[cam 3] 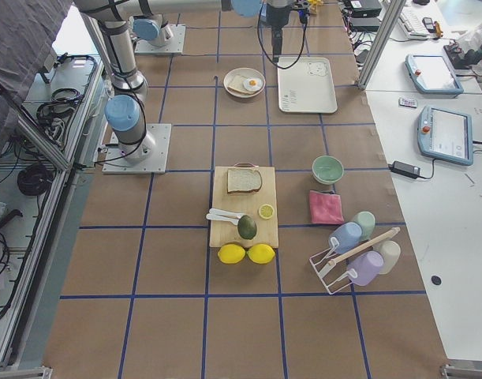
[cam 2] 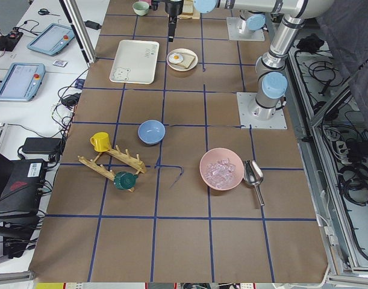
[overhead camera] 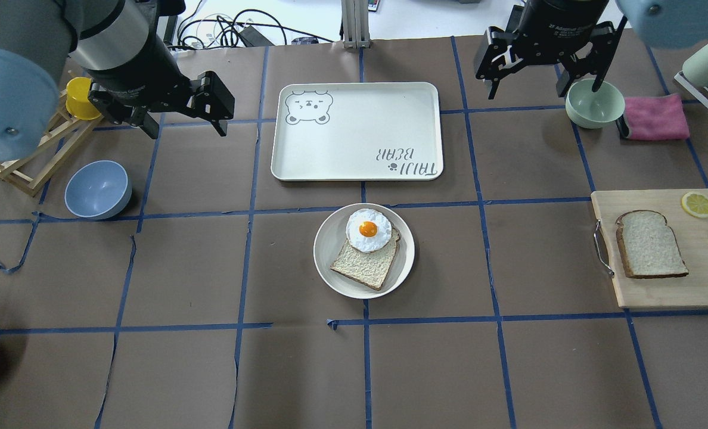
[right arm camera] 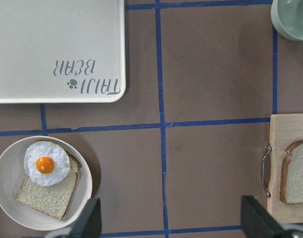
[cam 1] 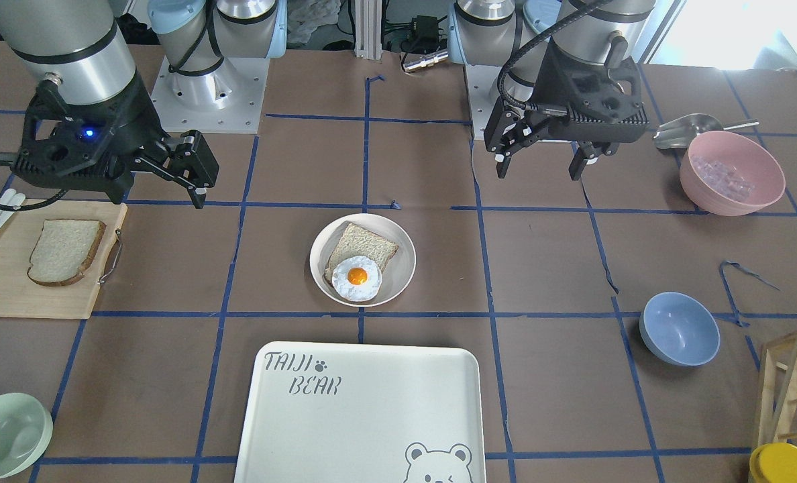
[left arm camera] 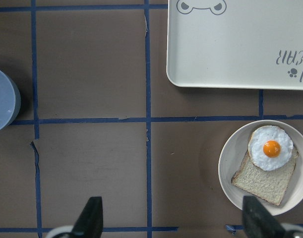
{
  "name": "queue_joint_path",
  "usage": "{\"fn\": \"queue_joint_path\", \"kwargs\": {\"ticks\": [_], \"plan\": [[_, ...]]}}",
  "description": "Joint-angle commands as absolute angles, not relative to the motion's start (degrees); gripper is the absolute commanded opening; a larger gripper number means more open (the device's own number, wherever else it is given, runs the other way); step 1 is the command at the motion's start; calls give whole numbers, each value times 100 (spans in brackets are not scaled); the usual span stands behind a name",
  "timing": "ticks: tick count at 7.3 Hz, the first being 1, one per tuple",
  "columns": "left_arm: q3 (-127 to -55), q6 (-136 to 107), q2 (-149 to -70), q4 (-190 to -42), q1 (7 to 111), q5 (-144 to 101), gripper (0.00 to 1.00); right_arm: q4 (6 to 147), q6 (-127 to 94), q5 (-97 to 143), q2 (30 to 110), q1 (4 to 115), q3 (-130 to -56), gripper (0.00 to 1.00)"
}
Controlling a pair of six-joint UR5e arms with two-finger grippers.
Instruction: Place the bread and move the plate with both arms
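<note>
Arms of silver-grey jointed metal, the left arm (overhead camera: pixel 115 42) and the right arm (cam 1: pixel 56 40), are cut off at the frame edges. Each hangs over the brown paper-covered table (overhead camera: pixel 181 268) with its black pincer, the left gripper (overhead camera: pixel 184 122) and the right gripper (overhead camera: pixel 543 89), pointing down, spread wide and empty. The round cream-beige shallow plate (overhead camera: pixel 330 262) sits mid-table near the white bear-printed tray (overhead camera: pixel 354 131), bearing a grainy brown slice (overhead camera: pixel 366 268) partly hidden under a glossy fried egg (overhead camera: pixel 368 229), while the thick pale bread (overhead camera: pixel 651 243) with dark crust lies flat on the rectangular wooden board (overhead camera: pixel 658 292) at the robot's right, well apart from the plate.
</note>
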State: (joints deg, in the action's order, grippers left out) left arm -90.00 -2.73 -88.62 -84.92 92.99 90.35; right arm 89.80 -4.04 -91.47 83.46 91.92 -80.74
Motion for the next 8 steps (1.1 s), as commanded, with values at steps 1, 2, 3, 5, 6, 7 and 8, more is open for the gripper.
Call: {"fn": "queue_joint_path", "kwargs": {"ticks": [1, 2, 3, 5, 6, 7, 8], "plan": [[-9000, -272, -8859, -8508, 9299, 9026, 100, 8930, -448, -9184, 8358, 9202, -8077, 100], [-8991, -272, -8859, -8508, 9299, 9035, 100, 8912, -431, -9263, 8341, 9185, -8086, 100], [-8991, -272, -8859, -8499, 9308, 9026, 100, 8938, -457, -9264, 8341, 9193, -8086, 100], [-8991, -272, -8859, -8499, 9290, 9026, 100, 8930, -457, -9264, 8341, 9193, -8095, 100], [-9000, -272, -8859, -8508, 9299, 9035, 100, 8912, -457, -9264, 8341, 9185, -8095, 100], [-9000, -272, -8859, -8508, 9299, 9035, 100, 8938, -466, -9264, 8341, 9193, -8095, 100], [-9000, -272, -8859, -8508, 9299, 9035, 100, 8947, -466, -9255, 8332, 9193, -8095, 100]]}}
